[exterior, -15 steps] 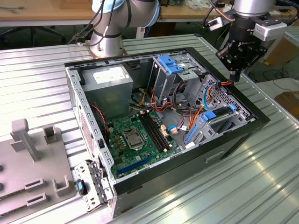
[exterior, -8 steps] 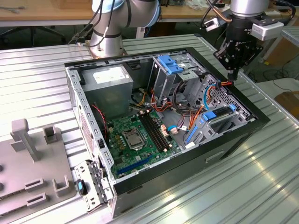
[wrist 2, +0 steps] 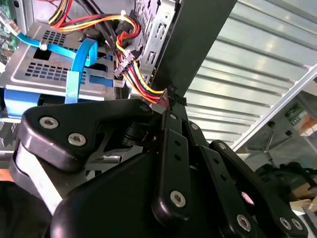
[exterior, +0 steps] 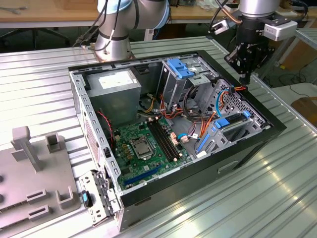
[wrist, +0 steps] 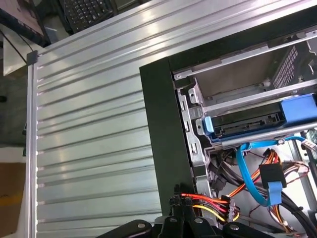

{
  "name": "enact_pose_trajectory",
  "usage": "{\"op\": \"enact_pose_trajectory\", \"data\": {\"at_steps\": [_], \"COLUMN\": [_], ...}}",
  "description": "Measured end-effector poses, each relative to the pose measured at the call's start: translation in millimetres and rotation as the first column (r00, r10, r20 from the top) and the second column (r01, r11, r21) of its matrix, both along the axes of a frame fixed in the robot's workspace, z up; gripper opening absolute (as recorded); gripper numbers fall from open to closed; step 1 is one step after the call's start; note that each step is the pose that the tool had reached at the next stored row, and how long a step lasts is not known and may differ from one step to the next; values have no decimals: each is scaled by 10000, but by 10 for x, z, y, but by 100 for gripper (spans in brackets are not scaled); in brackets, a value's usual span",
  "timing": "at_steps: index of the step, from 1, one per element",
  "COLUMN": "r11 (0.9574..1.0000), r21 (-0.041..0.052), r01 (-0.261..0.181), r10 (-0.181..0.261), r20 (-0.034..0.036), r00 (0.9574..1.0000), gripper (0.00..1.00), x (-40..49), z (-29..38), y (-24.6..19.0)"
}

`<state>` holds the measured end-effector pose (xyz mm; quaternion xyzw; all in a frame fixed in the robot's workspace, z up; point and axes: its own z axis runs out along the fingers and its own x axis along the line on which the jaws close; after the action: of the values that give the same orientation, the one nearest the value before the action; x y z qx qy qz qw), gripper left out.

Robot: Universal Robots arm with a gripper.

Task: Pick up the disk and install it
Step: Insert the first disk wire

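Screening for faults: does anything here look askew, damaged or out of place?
Nothing looks damaged. One oddity: the pincer hangs right beside the loose red-and-yellow cable at the computer case rim, apart from the disk in its bay.

A ribbed silvery surface [exterior: 277, 188] spreads around the open computer case [exterior: 198, 181], glaring brightly in front of it, with a wooden bench [exterior: 49, 20] behind the case and a grey moulded tray [exterior: 29, 178] towards the exterior view's left.
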<state>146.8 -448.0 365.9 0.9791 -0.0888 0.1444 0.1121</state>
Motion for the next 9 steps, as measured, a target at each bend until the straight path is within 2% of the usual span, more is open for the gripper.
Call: {"op": "enact_pose_trajectory", "data": {"at_steps": [1, 3, 4, 5, 6, 9], "r11": [9998, 9990, 9977, 9964, 9958, 9957], "r21": [-142, -358, -577, -712, -769, -774], "r01": [-126, -270, -370, -452, -501, -501], "r10": [126, 270, 369, 450, 498, 499], "r20": [-3, -12, -27, -42, -50, -50], "r00": [9999, 9996, 9993, 9990, 9987, 9987], "gripper": [11, 11, 11, 11, 11, 11], "x": [-2, -3, -6, -13, -16, -16], "z": [-4, -8, -10, -15, -19, -18], "y": [5, 15, 24, 41, 56, 56]}}
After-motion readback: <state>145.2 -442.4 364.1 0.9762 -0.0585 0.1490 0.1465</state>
